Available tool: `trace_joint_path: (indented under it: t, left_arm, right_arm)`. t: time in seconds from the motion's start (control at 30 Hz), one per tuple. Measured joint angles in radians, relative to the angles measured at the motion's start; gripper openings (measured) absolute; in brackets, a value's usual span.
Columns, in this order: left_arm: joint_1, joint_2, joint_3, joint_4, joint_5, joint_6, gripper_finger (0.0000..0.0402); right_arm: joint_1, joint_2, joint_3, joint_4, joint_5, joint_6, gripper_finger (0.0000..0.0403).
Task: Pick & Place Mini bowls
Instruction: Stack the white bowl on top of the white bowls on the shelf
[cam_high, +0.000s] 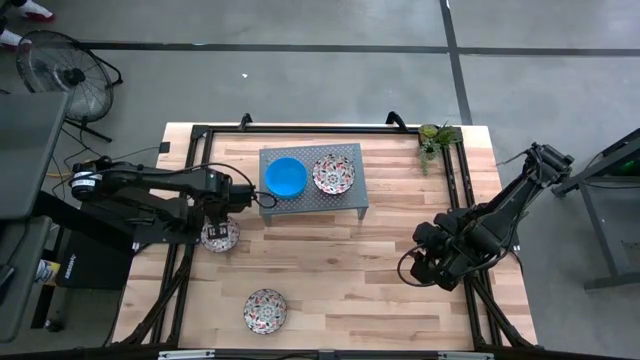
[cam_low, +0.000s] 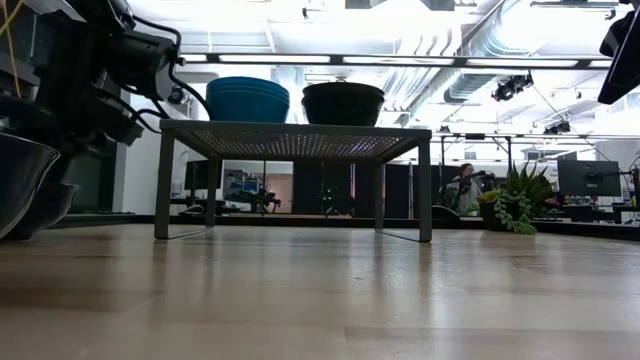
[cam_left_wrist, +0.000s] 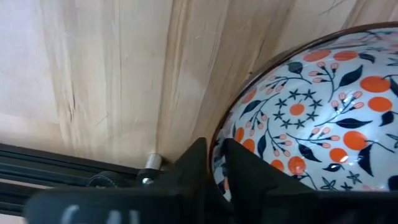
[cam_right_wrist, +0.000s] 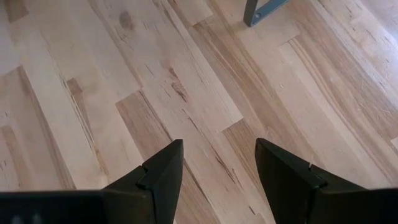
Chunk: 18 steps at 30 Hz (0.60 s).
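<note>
Left gripper (cam_high: 222, 222): fingers pinched on rim of floral mini bowl (cam_high: 219, 235) at table's left edge | Left wrist view: rim sits between the fingertips (cam_left_wrist: 194, 167) | Stand (cam_high: 352, 196): blue bowl (cam_high: 285, 177), floral bowl (cam_high: 333, 174) | Front floral bowl (cam_high: 265, 310) | Right gripper (cam_right_wrist: 217, 165): open, empty, over bare wood | No readable writing.

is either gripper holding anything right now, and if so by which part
The left gripper is closed on the rim of a floral mini bowl beside the grey stand. The right gripper is open, over bare table.
</note>
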Motion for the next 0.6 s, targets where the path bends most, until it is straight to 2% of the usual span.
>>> trace_joint_path:
  t: [0.13, 0.37, 0.6]
  left_arm:
    - [0.001, -0.001, 0.001, -0.001, 0.01, -0.006, 0.0012]
    - [0.0, -0.001, 0.001, -0.005, 0.036, -0.022, 0.0007]
    - [0.0, -0.003, 0.001, -0.006, 0.138, -0.023, 0.0003]
  right_arm:
    - [0.0, 0.0, 0.0, 0.0, -0.001, 0.0, 0.0188]
    - [0.0, 0.0, 0.0, 0.0, -0.002, 0.0, 0.0188]
    - [0.0, 0.0, 0.0, 0.0, -0.002, 0.0, 0.0188]
